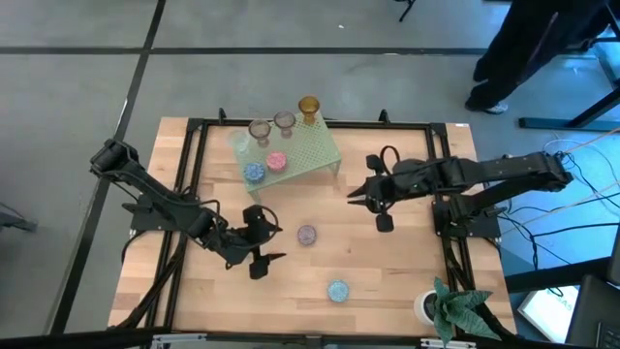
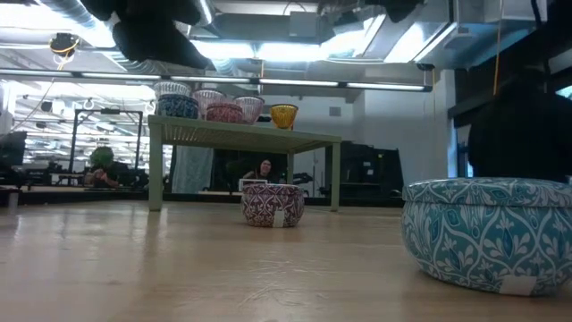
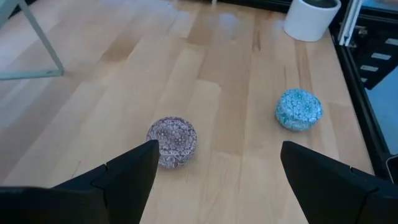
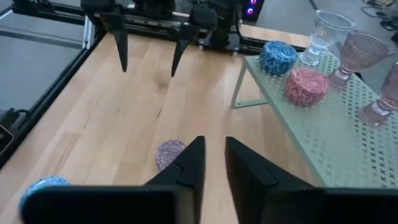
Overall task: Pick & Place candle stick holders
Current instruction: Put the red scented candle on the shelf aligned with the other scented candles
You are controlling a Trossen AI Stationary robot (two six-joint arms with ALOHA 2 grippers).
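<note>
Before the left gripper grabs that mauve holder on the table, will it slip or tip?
The mauve holder looks squat and flat-based, so tipping seems unlikely. Its rounded, apparently tin sides may be slippery. The left gripper hangs open beside it, seemingly wide enough.

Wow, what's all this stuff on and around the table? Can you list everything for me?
Candle holders on the rack: six; blue and pink low cups, one clear and two mauve stemmed cups, one amber; at the table's far side.
Mauve holder: one, patterned; on the wood mid-table.
Blue holder: one, patterned; on the wood nearer the front edge.
Rack: one, pale green, perforated; far side of the table.
Plant pot: one, white with green leaves; front right corner.
Table: one, light wood, black frame.
Person: one, dark clothes; standing beyond the table.
Left claw: open, beside the mauve holder.
Right claw: nearly closed, empty, beside the rack.
</note>
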